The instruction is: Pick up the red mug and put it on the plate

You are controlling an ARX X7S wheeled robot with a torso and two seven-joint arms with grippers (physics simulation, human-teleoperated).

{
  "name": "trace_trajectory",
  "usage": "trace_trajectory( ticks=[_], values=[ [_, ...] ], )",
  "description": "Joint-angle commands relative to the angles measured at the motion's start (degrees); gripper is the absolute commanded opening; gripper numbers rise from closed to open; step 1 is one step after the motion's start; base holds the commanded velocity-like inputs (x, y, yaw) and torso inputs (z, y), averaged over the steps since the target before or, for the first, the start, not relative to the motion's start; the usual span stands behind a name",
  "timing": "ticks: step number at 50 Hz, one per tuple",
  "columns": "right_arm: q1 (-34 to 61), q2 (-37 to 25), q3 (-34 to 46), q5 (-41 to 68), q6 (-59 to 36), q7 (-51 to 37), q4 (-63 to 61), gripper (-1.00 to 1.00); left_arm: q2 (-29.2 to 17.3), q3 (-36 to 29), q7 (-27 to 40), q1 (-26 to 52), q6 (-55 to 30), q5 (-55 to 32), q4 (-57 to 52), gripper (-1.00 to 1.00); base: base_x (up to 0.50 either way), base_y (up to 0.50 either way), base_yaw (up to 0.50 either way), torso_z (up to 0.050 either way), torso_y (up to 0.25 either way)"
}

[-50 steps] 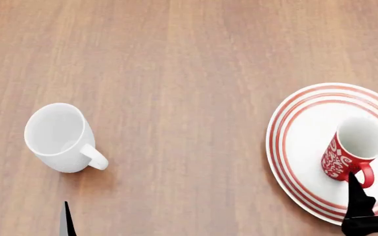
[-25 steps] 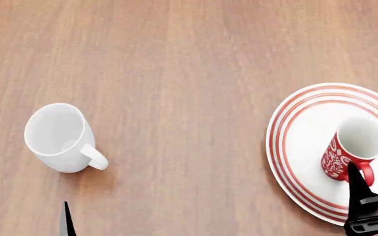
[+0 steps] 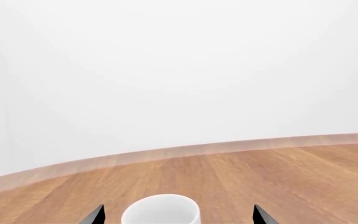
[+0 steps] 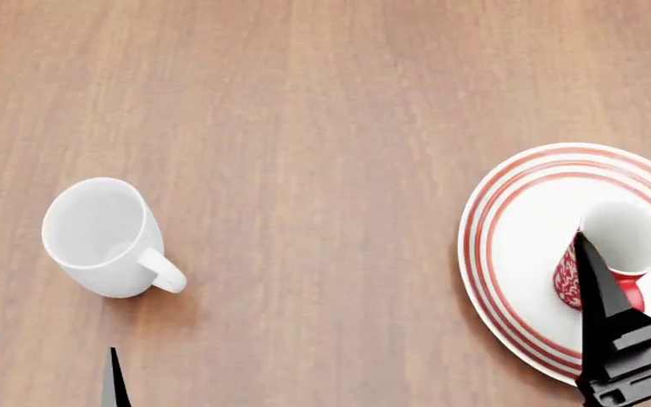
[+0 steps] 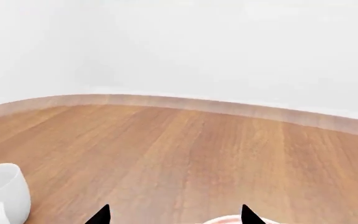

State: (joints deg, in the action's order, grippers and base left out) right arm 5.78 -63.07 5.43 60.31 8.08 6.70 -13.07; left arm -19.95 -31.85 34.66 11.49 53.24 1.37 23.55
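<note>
The red mug (image 4: 609, 254) stood upright on the plate (image 4: 518, 229), near its middle. The right gripper (image 5: 173, 217) hung spread wide with nothing between its tips; in the head view one black finger (image 4: 603, 292) overlapped the mug's near side. The left gripper (image 3: 175, 215) was also wide apart and empty, the white mug (image 4: 105, 237) ahead of it on the table (image 4: 303, 102)

The left tool (image 4: 43, 373) is showing as two thin black fingers tapering to sharp points. The right tool (image 5: 173, 215) is looking the same matte black, its one visible finger (image 4: 592, 280) a long narrow wedge widening into a blocky, stepped black mount with angular edges
</note>
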Motion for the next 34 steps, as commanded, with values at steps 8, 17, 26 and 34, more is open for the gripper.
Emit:
trace_trajectory(
  ticks=[8, 17, 26, 34],
  values=[
    [-5.6, -6.5, -7.6, 2.9, 2.1, -4.3, -13.1, 1.00, 0.0, -0.1, 0.3, 0.1, 0.3, 0.2, 0.1, 1.00, 0.00, 0.00, 0.00, 0.000, 0.000],
    [-6.9, -7.8, -10.1, 3.1, 2.4, -5.6, -16.2, 1.00, -0.1, -0.2, 0.3, 0.1, 0.4, 0.2, 0.2, 1.00, 0.00, 0.00, 0.00, 0.000, 0.000],
    [-8.7, -9.1, -13.3, 3.5, 2.9, -6.0, -19.9, 1.00, -0.1, -0.3, 0.4, 0.2, 0.4, 0.0, 0.2, 1.00, 0.00, 0.00, 0.00, 0.000, 0.000],
    [-12.2, -9.8, -18.2, 3.6, 3.2, -6.1, -24.1, 1.00, -0.2, -0.4, 0.3, 0.2, 0.3, -0.1, 0.2, 1.00, 0.00, 0.00, 0.00, 0.000, 0.000]
  ],
)
